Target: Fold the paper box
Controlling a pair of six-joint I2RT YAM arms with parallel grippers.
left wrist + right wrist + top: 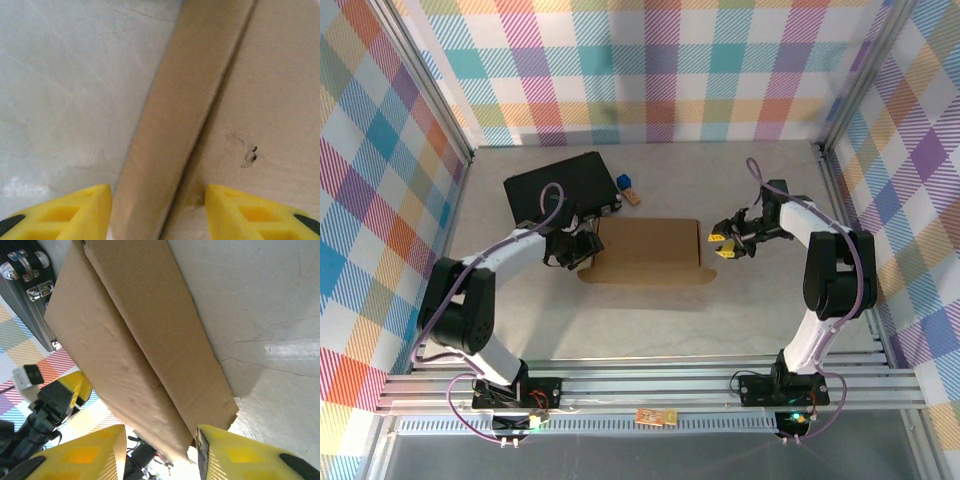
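Midway across the tabletop [650, 330] lies the part-folded paper box [645, 245], left gripper [157, 215] and right gripper [160, 455] astride its ends, jaws apart, so pinching and raising the flaps probably comes next.

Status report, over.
Left pincer open, astride flap. Right pincer open at box right edge. Black case just behind left pincer.

I can't read any text, label, brand or number in my views. The paper box [645, 245] is plain brown, and I can't make out any marking on the black case [560, 185].
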